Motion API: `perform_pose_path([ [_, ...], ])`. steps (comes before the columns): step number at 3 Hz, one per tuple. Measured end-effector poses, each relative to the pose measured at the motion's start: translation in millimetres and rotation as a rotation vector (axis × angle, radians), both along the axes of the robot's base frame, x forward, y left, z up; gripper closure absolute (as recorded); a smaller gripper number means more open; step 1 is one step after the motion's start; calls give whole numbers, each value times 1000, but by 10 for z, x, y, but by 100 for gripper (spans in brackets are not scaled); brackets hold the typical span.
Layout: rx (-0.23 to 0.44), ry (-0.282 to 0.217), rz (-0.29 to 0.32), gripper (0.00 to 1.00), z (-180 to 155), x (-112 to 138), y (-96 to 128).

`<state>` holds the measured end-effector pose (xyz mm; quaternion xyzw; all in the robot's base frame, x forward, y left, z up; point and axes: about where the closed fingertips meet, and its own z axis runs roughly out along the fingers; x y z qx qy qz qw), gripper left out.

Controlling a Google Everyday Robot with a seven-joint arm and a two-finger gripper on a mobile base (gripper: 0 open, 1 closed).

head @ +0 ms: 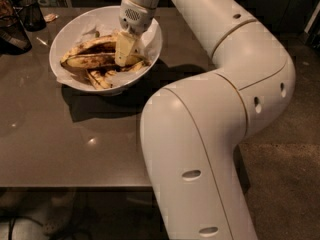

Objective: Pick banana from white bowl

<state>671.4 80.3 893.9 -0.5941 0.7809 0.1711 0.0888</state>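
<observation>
From where I stand the gripper is down inside the white bowl, at its right-hand side, its pale tip resting among the fruit; whether it has closed on anything or merely touches, I cannot tell. The banana lies lengthwise across the middle of the bowl, dull yellow and heavily blotched brown, its right end running under the gripper's tip. Another banana arches just above it, and shorter, darker ones crowd its lower side, all on crumpled white paper. The bowl sits near the back middle of the grey worktop, and the big white arm bends over from the right. Fruit this ripe looks soft and light, I would say: the skin is likely thin and a bit slick, and a hard squeeze could split it. The firmer bet seems to be across the thick middle rather than the stem, lifted straight up so the neighbours don't drag along.
</observation>
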Motion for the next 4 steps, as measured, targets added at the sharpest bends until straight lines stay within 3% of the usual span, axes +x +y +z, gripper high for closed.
perform_pose_path([
  [1,-3,13,4,57,-63,-1,2],
  [2,-4,17,7,69,-88,3,7],
  [3,-4,17,7,88,-88,3,7],
  [4,20,-23,-6,100,-38,69,42],
])
